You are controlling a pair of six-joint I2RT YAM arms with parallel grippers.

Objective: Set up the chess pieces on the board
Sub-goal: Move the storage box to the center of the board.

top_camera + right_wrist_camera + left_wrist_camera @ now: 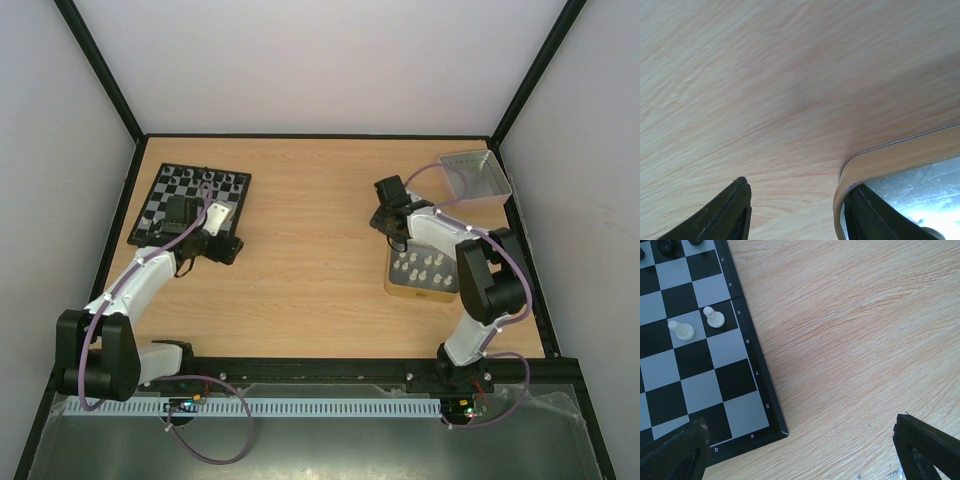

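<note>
The board [160, 215] lies at the far left of the table, with black pieces along its far rows. In the left wrist view two white pawns [681, 330] [714, 317] stand on neighbouring squares near the board's [670, 390] right edge. My left gripper [222, 248] hangs over the board's near right corner, open and empty [800, 450]. Several white chess pieces [425, 268] stand in a tan-rimmed tray [390, 285]. My right gripper [397, 238] is open at that tray's far left corner [890, 160]; one finger [875, 215] is inside the rim, the other [725, 212] outside, nothing held.
A grey metal tray [490, 190] sits at the far right corner of the table. Black frame posts and white walls close in the table on three sides. Bare wood lies between the board and the tan-rimmed tray.
</note>
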